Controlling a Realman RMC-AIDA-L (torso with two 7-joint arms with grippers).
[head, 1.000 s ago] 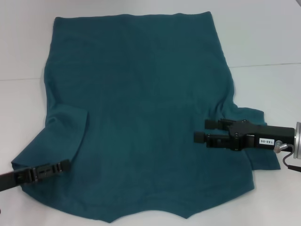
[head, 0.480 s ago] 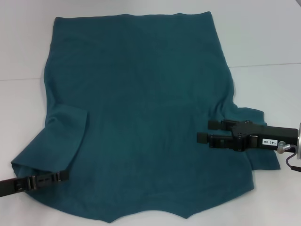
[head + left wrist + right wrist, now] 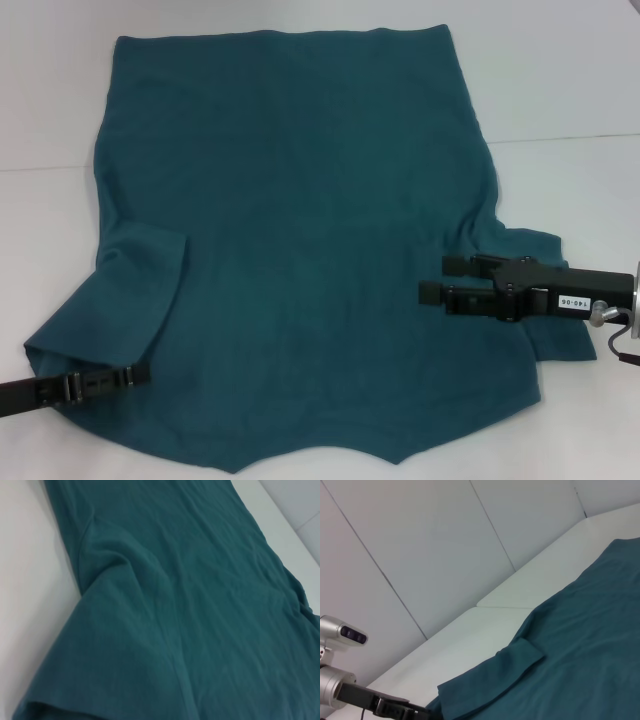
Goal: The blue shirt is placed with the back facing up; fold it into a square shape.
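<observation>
Shirt [image 3: 300,240] spread flat on white counter [image 3: 560,80]; left gripper [image 3: 140,374] fingers at its left sleeve, grip unclear; right gripper [image 3: 432,279] fingers spread over its right side

The blue shirt [image 3: 300,240], plain dark teal, lies spread flat on the white worktop [image 3: 560,90], hem farthest away, its left sleeve [image 3: 110,310] folded inward over the body.

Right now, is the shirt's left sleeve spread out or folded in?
Folded in. The left sleeve lies doubled over the blue shirt, its cuff edge on the body; the left hand is at its lower edge.
</observation>
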